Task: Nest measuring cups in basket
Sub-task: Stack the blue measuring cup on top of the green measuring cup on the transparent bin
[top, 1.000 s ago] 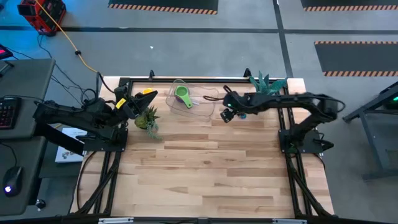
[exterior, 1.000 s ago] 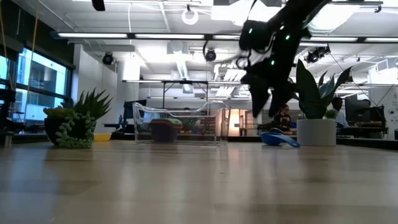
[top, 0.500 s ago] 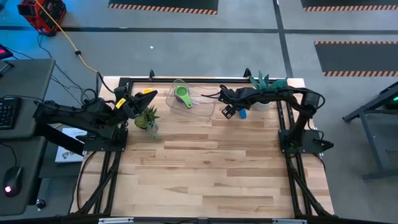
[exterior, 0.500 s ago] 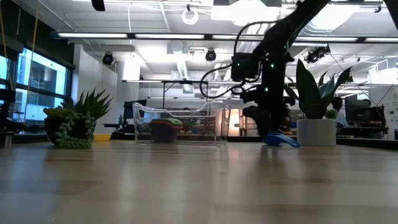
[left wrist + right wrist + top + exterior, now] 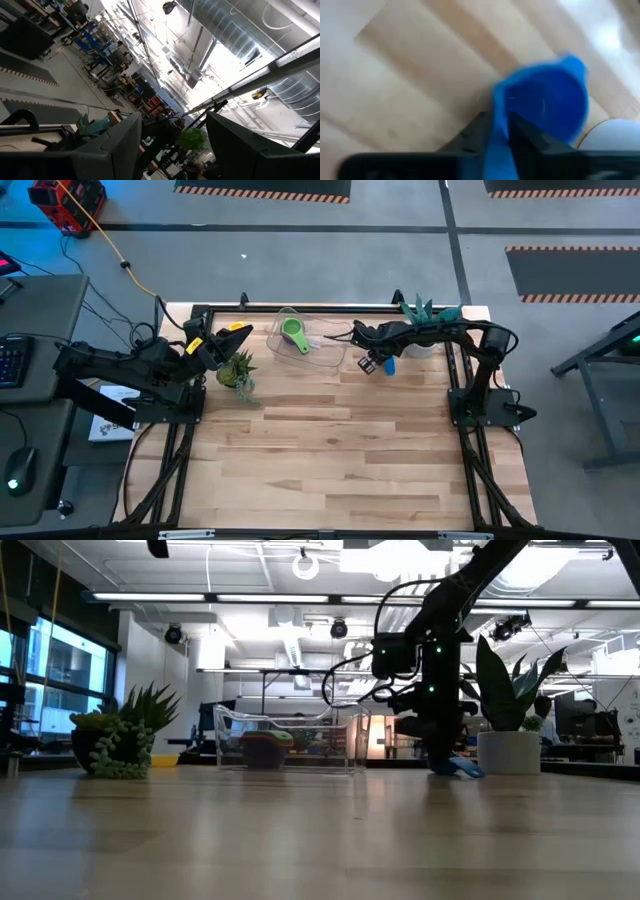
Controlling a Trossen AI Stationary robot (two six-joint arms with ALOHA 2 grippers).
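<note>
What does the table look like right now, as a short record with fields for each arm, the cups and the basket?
right pincer: down at the table, fingers closed on the handle of the blue measuring cup
blue measuring cup location: on the wood between the basket and the white plant pot
left pincer: raised at the table's left rear, beside a small potted plant, waiting
basket: clear, at the table's rear centre
basket contents: a green measuring cup on top, a dark one beneath in the low view
</note>
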